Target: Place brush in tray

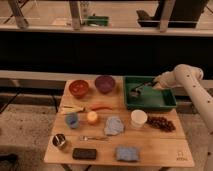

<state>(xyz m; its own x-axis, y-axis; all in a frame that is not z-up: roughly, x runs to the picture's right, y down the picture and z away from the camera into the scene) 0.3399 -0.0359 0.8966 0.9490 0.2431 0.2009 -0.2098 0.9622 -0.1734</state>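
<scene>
The green tray (165,102) stands at the back right of the wooden table. The brush (137,90) lies slanted over the tray's left half, its dark head low near the tray floor and its thin handle rising to the right. My gripper (154,84) is over the tray's back middle, at the end of the white arm (184,76) that reaches in from the right. It is shut on the upper end of the brush's handle.
A red bowl (79,88) and a purple bowl (105,83) stand left of the tray. In front are a white cup (138,119), grapes (160,123), a blue cloth (114,125), a metal utensil (92,138), a black block (84,153) and a blue sponge (127,153).
</scene>
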